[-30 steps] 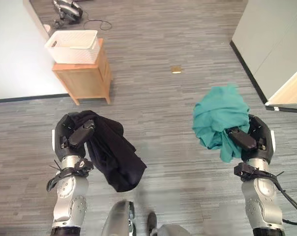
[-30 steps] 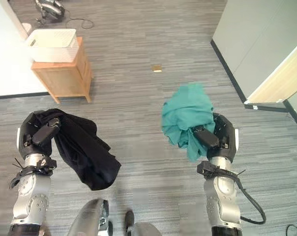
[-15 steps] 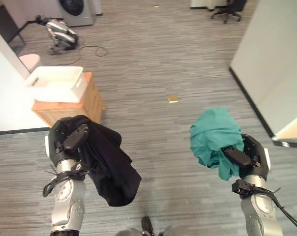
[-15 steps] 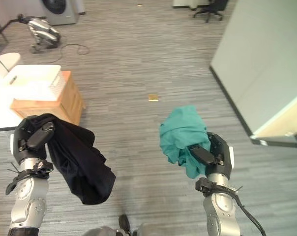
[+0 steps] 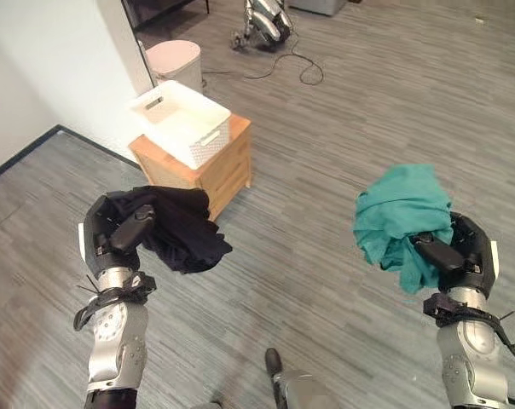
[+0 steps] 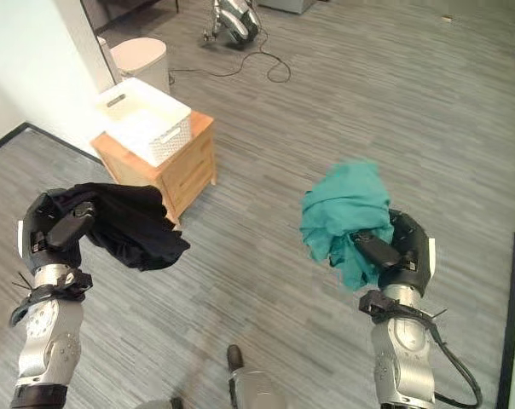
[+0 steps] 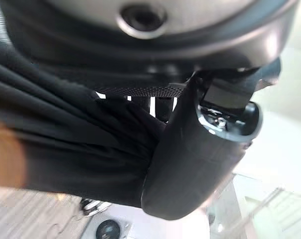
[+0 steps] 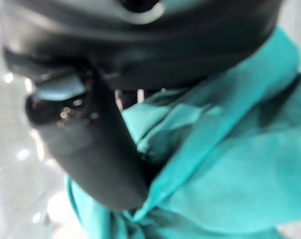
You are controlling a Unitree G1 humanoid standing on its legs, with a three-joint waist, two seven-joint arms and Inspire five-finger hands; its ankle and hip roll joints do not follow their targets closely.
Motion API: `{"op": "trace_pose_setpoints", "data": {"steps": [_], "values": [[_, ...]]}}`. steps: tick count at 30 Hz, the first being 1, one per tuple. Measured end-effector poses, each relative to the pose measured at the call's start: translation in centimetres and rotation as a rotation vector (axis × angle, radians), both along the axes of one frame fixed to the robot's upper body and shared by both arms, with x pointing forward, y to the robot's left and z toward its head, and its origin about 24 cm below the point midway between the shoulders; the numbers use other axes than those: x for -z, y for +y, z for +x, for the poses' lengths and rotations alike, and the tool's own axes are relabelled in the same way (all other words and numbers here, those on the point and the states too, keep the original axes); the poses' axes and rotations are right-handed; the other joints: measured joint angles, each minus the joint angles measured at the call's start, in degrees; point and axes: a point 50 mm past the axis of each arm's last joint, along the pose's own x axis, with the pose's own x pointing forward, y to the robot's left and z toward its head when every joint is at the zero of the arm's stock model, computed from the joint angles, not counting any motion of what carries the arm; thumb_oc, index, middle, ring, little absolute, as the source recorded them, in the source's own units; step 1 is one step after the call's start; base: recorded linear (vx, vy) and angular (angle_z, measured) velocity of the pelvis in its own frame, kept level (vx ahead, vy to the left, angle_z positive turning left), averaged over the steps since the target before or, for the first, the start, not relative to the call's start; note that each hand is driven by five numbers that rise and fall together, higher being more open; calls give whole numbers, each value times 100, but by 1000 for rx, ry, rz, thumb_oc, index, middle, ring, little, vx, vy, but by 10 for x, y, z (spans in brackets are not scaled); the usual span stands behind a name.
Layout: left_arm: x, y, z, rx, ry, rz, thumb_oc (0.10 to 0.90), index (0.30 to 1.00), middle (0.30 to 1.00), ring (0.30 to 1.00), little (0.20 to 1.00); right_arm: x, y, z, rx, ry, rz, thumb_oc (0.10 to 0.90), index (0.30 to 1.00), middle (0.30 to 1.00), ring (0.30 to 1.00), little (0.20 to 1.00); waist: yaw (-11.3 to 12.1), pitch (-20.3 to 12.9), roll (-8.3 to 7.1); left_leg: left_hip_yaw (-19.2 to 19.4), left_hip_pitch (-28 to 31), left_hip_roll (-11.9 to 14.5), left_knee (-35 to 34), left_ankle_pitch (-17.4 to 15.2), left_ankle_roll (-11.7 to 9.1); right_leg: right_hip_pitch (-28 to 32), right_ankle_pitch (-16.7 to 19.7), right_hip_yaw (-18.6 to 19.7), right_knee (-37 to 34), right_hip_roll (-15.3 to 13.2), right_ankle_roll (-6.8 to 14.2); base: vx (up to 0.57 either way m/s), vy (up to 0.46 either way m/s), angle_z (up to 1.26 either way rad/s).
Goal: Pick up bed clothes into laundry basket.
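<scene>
**A:** What do we see in each hand, and why is it held so?

**B:** We see the left hand [image 5: 114, 232] with fingers and thumb curled round a crumpled black cloth garment [image 5: 179, 228]; the cloth drapes off the hand toward the robot's right and hangs free of the grey wood-grain floor [image 5: 343, 102]. The right hand [image 5: 459, 253] is likewise clenched on a bunched teal cloth garment [image 5: 397, 211], most of which is heaped above and ahead of its fingers. We judge that both are gripped as bundles, raised, so that nothing trails or snags during carrying.

**A:** Do the wrist views confirm the grips?

**B:** Yes. In the left wrist view the thumb [image 7: 200, 164] presses into black folds; in the right wrist view the thumb [image 8: 85, 144] pins teal folds.

**A:** Where is the destination?

**B:** The white slotted plastic laundry basket [image 5: 180, 122] sits on a small light wooden cabinet [image 5: 208, 175], ahead of the left hand and nearer to it than to the right. A pale round bin [image 5: 174, 61] stands beyond it.

**A:** How far along are we?

**B:** Both garments are in hand but neither is over the basket; the basket looks empty. We judge the left load the likelier first drop; the loose hanging edge may catch the rim.
</scene>
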Motion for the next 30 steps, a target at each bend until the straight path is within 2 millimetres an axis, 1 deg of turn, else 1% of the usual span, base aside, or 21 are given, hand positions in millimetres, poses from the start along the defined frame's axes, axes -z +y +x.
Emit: {"op": "trace_pose_setpoints", "data": {"steps": [1, 2, 3, 4, 5, 6, 7, 8, 9, 11, 12, 14, 16, 19, 22, 23, 26, 27, 28, 29, 30], "values": [[0, 0, -2, 16, -4, 11, 400, 300, 300, 300, 300, -2, 4, -1, -12, -14, -1, 400, 300, 300, 300, 300, 29, 3, -22, 364, -178, -93, 213, -214, 285, -24, -129, -33, -96, 9, 252, -25, -79, 165], [3, 0, -5, 8, 2, -12, 400, 300, 300, 300, 300, -6, 6, 0, -35, -32, -15, 400, 300, 300, 300, 300, 214, -1, 372, 333, -334, 119, 135, -357, 525, -315, -638, 41, 593, 298, 684, 28, -23, 5], [1, 1, -5, 7, -6, -6, 400, 300, 300, 300, 300, -8, 7, -2, -41, -39, -22, 400, 300, 300, 300, 300, 237, -46, 420, -53, -364, 76, 13, -396, 407, -633, -840, 343, 1380, 255, 441, 34, -45, 53], [4, 4, -6, -1, 12, -1, 400, 300, 300, 300, 300, -2, 8, -3, -40, -20, -3, 400, 300, 300, 300, 300, 5, -67, 368, -682, -203, -138, -581, -259, 142, -443, -993, 277, 1223, 167, 36, 28, -47, 71], [7, 4, -8, 2, 24, 1, 400, 300, 300, 300, 300, 2, 8, -5, -32, -7, 8, 400, 300, 300, 300, 300, 19, -82, 373, -826, -150, -230, -816, -209, 59, -373, -916, 286, 1044, 167, 144, -5, -38, 65], [10, 6, -13, -8, 39, 2, 400, 300, 300, 300, 300, 7, 10, -8, -28, 7, 24, 400, 300, 300, 300, 300, 47, -85, 371, -984, 46, -332, -1164, -154, -1, -226, -649, 308, 659, 179, 60, -25, -11, -6], [12, 8, -14, -13, 45, 3, 400, 300, 300, 300, 300, 10, 10, -10, -27, 18, 26, 400, 300, 300, 300, 300, 95, -86, 376, -979, 127, -371, -1256, -123, -60, -160, -466, 293, 469, 193, -97, -32, -10, -15], [13, 10, -16, -22, 51, 2, 400, 300, 300, 300, 300, 12, 10, -10, -31, 34, 29, 400, 300, 300, 300, 300, 143, -82, 371, -990, 244, -429, -1382, -120, -65, -64, -320, 298, 212, 235, -159, -28, 9, -8], [16, 11, -18, -27, 61, 2, 400, 300, 300, 300, 300, 14, 13, -9, -41, 46, 32, 400, 300, 300, 300, 300, 144, -75, 362, -1004, 388, -468, -1555, -113, -59, 65, -244, 298, 20, 286, -163, 0, 0, 0], [25, 14, -26, -38, 98, 2, 400, 300, 300, 300, 300, 16, 18, -7, -64, 53, 39, 400, 300, 300, 300, 300, 152, -44, 306, -1002, 693, -640, -1877, -62, 16, 347, -216, 300, -173, 323, -189, 0, 0, 0], [30, 16, -31, -47, 123, 1, 400, 300, 300, 300, 300, 17, 19, -7, -78, 55, 39, 400, 300, 300, 300, 300, 154, -43, 300, -999, 798, -703, -1939, -12, 72, 486, -215, 300, -219, 356, -188, 0, 0, 0], [33, 20, -36, -64, 137, 2, 400, 300, 300, 300, 300, 18, 21, -7, -88, 59, 38, 400, 300, 300, 300, 300, 170, -47, 306, -995, 842, -731, -1912, 76, 187, 597, -216, 297, -270, 448, -188, 0, 0, 0], [32, 23, -36, -77, 135, 3, 400, 300, 300, 300, 300, 18, 21, -7, -88, 62, 33, 400, 300, 300, 300, 300, 231, -48, 308, -1012, 789, -647, -1807, 77, 190, 674, -210, 295, -380, 548, -199, 0, 0, 0], [32, 22, -36, -75, 134, 4, 400, 300, 300, 300, 300, 18, 21, -7, -87, 64, 30, 400, 300, 300, 300, 300, 237, -54, 319, -1141, 798, -509, -1733, 77, 168, 658, -210, 291, -381, 569, -199, -7, -25, 1], [32, 22, -36, -73, 133, 3, 400, 300, 300, 300, 300, 18, 21, -7, -86, 67, 21, 400, 300, 300, 300, 300, 208, -63, 357, -1227, 872, -325, -1703, 228, -36, 649, -211, 285, -362, 570, -198, -16, -63, 1], [30, 21, -34, -70, 124, 3, 400, 300, 300, 300, 300, 18, 21, -7, -87, 67, 19, 400, 300, 300, 300, 300, 211, -62, 396, -1286, 851, -357, -1687, 214, -50, 581, -228, 291, -303, 535, -153, -55, -118, 5], [24, 20, -28, -62, 98, 5, 400, 300, 300, 300, 300, 20, 23, -6, -96, 71, 22, 400, 300, 300, 300, 300, 269, -54, 410, -1312, 616, -441, -1411, 220, -69, 341, -390, 300, 23, 413, 72, -35, -215, 9], [19, 20, -23, -58, 82, 8, 400, 300, 300, 300, 300, 20, 25, -3, -102, 71, 25, 400, 300, 300, 300, 300, 296, -26, 326, -1323, 302, -486, -870, 134, -187, 192, -484, 309, 209, 285, 26, -12, -134, 14], [16, 19, -18, -54, 67, 2, 400, 300, 300, 300, 300, 20, 25, -1, -106, 70, 27, 400, 300, 300, 300, 300, 382, 30, 226, -1282, -7, -587, -269, 201, -293, 178, -503, 276, 251, 141, -82, 14, -193, 11], [15, 18, -16, -47, 58, -16, 400, 300, 300, 300, 300, 21, 25, 1, -115, 74, 26, 400, 300, 300, 300, 300, 460, 77, 151, -1278, -319, -603, 430, 246, -378, 163, -496, 343, 269, -15, -89, 20, -84, 14], [15, 16, -16, -47, 56, -27, 400, 300, 300, 300, 300, 22, 26, 1, -122, 78, 26, 400, 300, 300, 300, 300, 483, 137, 122, -1205, -759, -481, 1401, 340, -423, 360, -424, 278, 176, -82, -198, 165, 24, 9]]}}
